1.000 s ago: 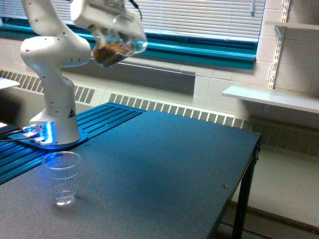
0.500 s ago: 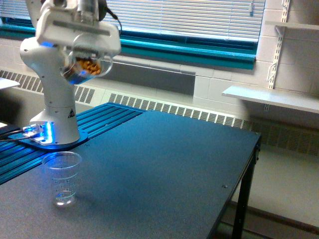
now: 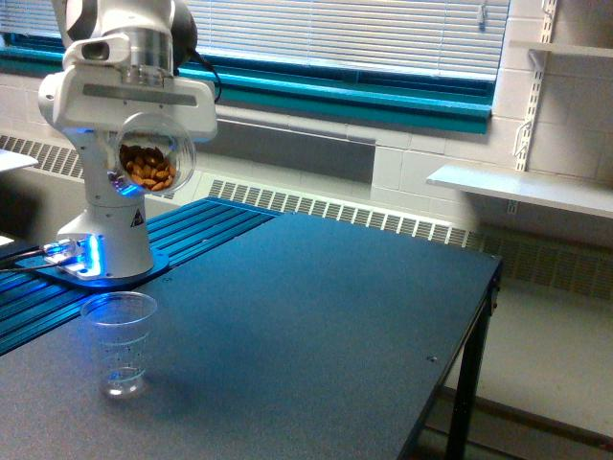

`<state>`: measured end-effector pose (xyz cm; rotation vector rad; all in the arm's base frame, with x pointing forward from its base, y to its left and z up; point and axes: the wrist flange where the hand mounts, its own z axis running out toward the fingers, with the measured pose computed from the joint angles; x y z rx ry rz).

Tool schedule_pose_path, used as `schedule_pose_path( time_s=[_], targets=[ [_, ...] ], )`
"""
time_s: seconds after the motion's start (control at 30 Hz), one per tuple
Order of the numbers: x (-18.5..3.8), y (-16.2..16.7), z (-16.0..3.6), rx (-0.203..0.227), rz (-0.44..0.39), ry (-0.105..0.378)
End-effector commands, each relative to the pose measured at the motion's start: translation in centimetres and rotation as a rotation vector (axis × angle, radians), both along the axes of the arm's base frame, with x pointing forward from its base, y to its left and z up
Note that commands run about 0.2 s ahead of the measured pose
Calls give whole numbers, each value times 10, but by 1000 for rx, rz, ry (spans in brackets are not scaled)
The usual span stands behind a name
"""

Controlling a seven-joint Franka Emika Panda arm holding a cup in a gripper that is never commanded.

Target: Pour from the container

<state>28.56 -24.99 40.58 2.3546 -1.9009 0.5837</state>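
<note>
The small clear round-bodied plastic jar [image 3: 148, 163], holding brown nut-like pieces, hangs high above the dark speckled bench [image 3: 316, 316], clamped in the white end effector [image 3: 146, 142]. Below it and well apart, the taller clear ridged plastic cup [image 3: 119, 342] stands upright on the bench, near the arm's white base [image 3: 107, 240].

clear ridged cup [image 3: 119, 342] upright on dark table [image 3: 316, 326]; window blinds [image 3: 364, 34] behind

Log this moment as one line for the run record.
gripper: shut on round clear plastic jar of brown pieces | jar: held in air, above clear ridged plastic cup | cup: upright on dark table, looks empty | pour: not started
</note>
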Motion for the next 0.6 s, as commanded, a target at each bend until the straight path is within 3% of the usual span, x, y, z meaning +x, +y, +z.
schedule_pose_path(
  time_s=[0.03,0.23,0.6],
  targets=[
    [-15,-1,-6,21,-54,-18],
    [-30,0,-17,56,-99,-12],
    [-55,-1,-47,99,-154,55]
  ],
)
